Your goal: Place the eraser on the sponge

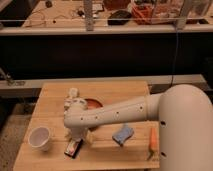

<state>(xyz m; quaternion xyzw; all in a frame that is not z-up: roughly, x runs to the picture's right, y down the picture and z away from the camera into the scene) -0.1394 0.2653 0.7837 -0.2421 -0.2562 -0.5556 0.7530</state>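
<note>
Arm: smooth off-white tube, tapering from right to left, with a row of small dark dots along its side.
Shoulder housing: large, rounded, off-white, with a few small dark dots.
End joint: bulbous, same colour.
Gripper: small, white, knobbly, at the arm's far left end.

you have a single camera view to work from. it sits high, behind the shoulder of the arm, and looks forward and steeply down across the wooden table towards a cluttered bench at the back. it stands close: the arm's white bulk fills your lower right corner, and the table's near edge runs along the bottom of the frame. the gripper hangs left of centre, low over the table's front left part.
</note>
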